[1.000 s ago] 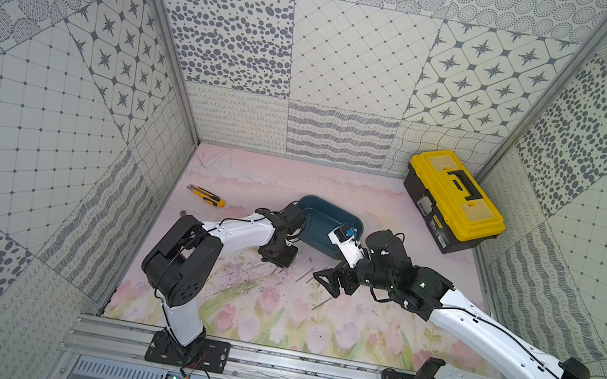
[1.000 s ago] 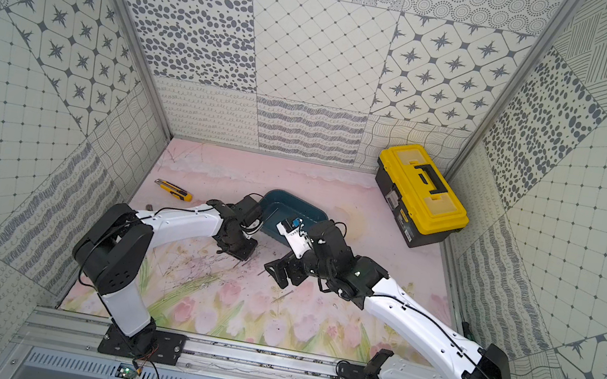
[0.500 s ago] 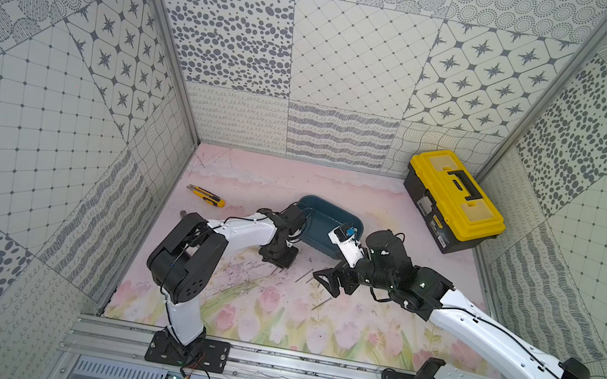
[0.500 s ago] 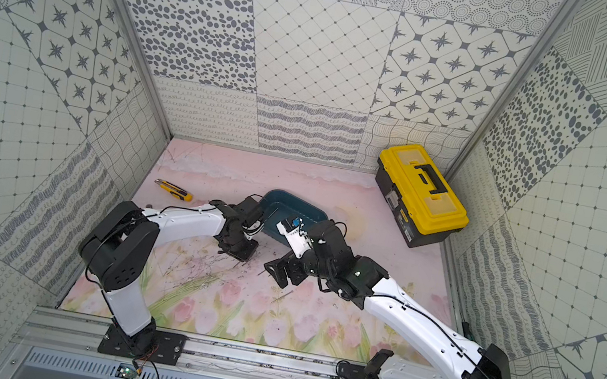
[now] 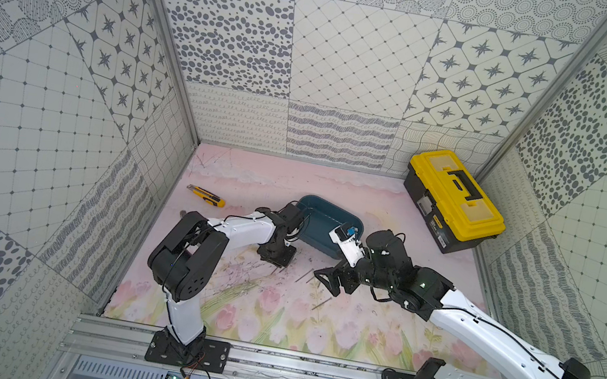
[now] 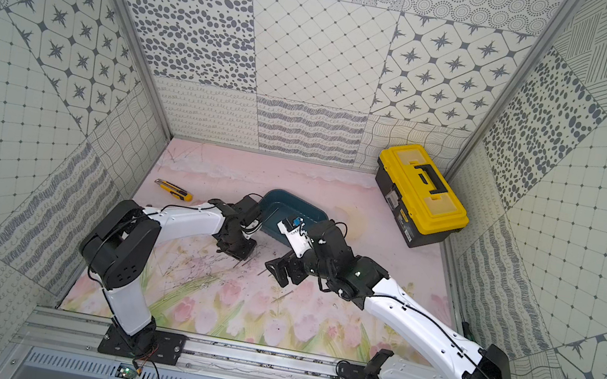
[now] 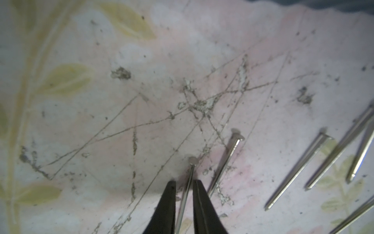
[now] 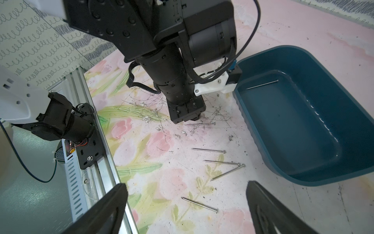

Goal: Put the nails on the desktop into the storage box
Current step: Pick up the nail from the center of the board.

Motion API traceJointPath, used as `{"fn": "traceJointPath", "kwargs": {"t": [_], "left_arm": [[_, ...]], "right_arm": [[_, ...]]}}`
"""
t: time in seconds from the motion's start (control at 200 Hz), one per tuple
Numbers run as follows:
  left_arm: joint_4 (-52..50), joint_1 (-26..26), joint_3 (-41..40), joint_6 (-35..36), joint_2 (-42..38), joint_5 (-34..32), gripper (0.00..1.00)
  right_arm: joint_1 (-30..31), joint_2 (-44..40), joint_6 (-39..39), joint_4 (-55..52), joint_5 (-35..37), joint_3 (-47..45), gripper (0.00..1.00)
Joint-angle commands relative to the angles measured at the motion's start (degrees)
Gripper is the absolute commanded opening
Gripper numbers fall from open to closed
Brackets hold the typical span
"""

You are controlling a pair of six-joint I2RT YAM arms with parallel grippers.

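I have the left gripper (image 7: 183,182) down on the desktop (image 8: 162,174). Its tips are a sliver apart astride one nail (image 7: 192,162), not yet pinching it. My right gripper (image 8: 186,184) is spread wide and empty. The other nails (image 8: 208,150) lie loose just near of the storage box (image 8: 323,178), and a single nail (image 8: 262,84) lies inside it.

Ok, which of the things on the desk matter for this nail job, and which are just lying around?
Belongs: nails on the desk, one straddled by the left end effector, one already inside the teal box.
Lying about: yellow utility knife, yellow-lidded toolbox.
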Motion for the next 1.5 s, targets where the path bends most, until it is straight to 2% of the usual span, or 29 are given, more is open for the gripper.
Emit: {"fn": "traceJointPath", "kwargs": {"t": [0.0,0.145,0.33,1.106,1.311,1.496], "left_arm": [[-0.32,0.05,-0.65,1.35,0.45,1.52,0.18],[-0.27,0.08,-1.17,1.25,0.46,1.53,0.13],[-0.23,-0.06,-1.18,0.84,0.66,1.42,0.0],[-4.07,-0.16,0.3,-0.31,-5.63,-2.36,0.0],[-7.68,-0.15,3.36,0.52,-8.05,-3.28,0.0],[-12.49,-0.68,9.9,1.66,-8.67,-4.41,0.0]], "right_arm": [[0.28,-1.33,-0.87,2.1,1.2,-0.8,0.97],[0.28,-1.33,-0.86,2.13,1.27,-0.89,0.97],[0.32,-1.33,-0.92,2.07,1.4,-0.87,0.97],[0.3,-1.75,-1.22,2.48,2.24,-1.37,0.97],[0.23,-2.48,-1.33,2.9,3.34,-1.92,0.97],[-0.29,-2.97,-1.45,3.4,4.1,-2.57,0.97]]}}
